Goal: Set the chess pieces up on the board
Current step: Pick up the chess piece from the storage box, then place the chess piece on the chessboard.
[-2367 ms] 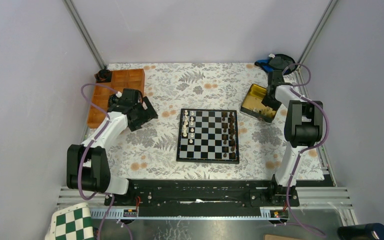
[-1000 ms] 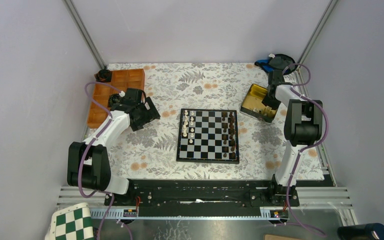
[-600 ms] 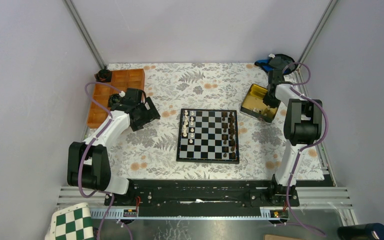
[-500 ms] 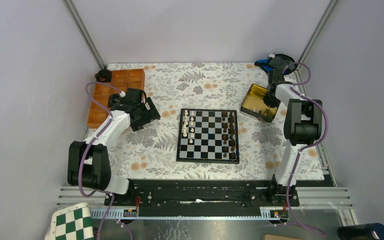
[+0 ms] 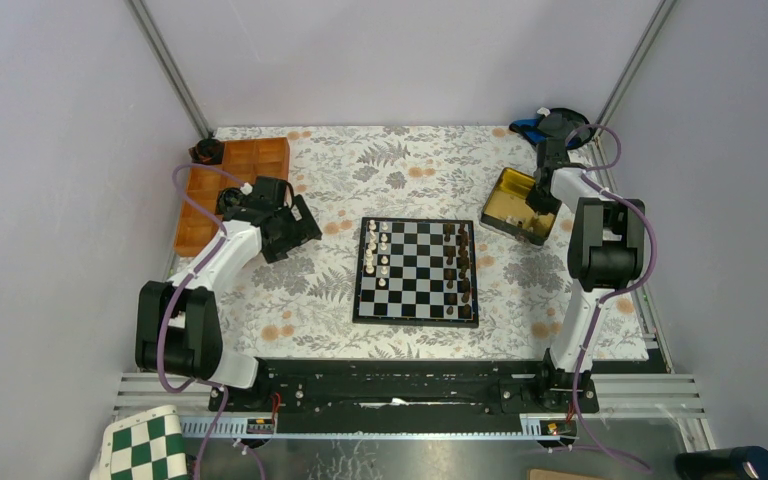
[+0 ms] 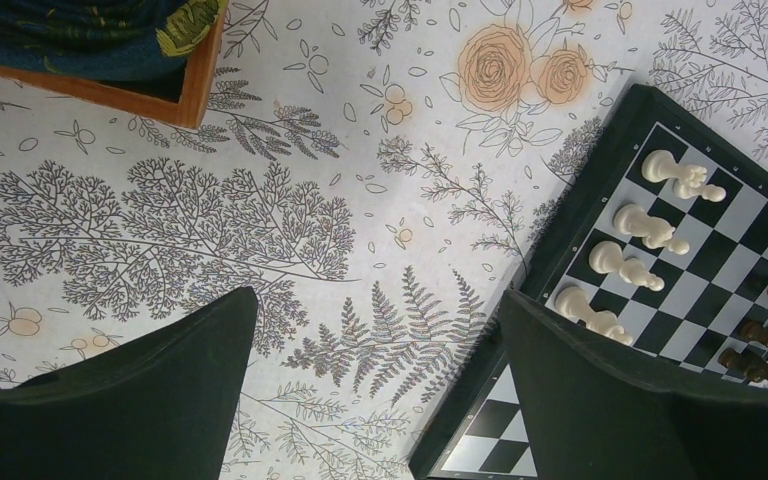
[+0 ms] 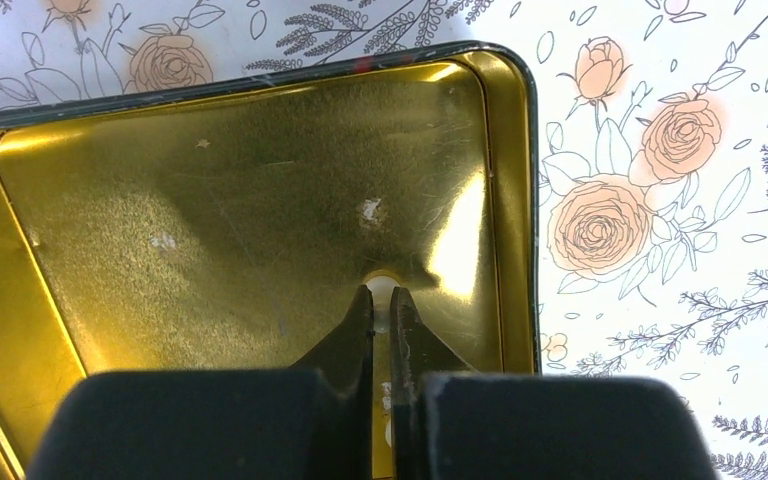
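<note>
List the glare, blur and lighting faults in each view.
Right wrist: hard glare on the floor of the gold tin beside the right claw, clear of the small pale piece it pinches. Left wrist: the left claw looks dark and soft, white chess pieces sharp. Top external: even light, pieces tiny on the board.

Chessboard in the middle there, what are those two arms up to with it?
They are setting up the board. The right gripper is down in a gold tin, pinched shut on what looks like a small cream piece. The left gripper hangs open and empty over the flowered cloth beside the board. Several cream pieces stand along one side already, dark pieces along the other.
</note>
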### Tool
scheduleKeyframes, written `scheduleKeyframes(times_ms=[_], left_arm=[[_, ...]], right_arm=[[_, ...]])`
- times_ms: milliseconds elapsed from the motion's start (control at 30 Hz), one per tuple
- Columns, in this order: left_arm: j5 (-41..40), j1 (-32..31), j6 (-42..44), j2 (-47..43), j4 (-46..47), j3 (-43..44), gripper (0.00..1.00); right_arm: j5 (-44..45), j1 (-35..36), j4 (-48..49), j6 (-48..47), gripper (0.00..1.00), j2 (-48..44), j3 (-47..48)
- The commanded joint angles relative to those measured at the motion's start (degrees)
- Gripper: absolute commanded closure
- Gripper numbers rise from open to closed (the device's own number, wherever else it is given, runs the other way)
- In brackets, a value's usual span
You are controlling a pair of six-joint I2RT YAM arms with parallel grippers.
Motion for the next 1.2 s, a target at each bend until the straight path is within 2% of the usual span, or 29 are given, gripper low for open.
scheduleKeyframes(times_ms=[0, 333, 733, 1000, 1167], left_arm=[[-0.93, -0.49, -0.23, -1.95, 0.13, -0.09, 0.01], [-0.93, -1.09, -0.01, -7.30, 0.14, -2.74, 0.01], [-0.93, -1.29, -0.23, -14.80, -1.66, -5.77, 0.01], [-0.93, -1.72, -1.78, -16.88, -1.70, -7.32, 0.01], [-0.93, -1.81, -1.94, -17.59, -1.72, -7.48, 0.01]], right_arm=[[-0.96, 0.65, 0.09, -1.57, 1.00, -5.23, 0.18], [-2.20, 10.84, -3.60, -5.55, 1.00, -15.51, -1.15], [-0.44, 32.32, -9.46, -6.16, 1.00, -24.97, -2.80], [1.15, 50.55, -10.35, -2.67, 1.00, -25.36, -4.20], [2.44, 59.52, -9.28, 0.24, 1.00, -22.80, -5.48]])
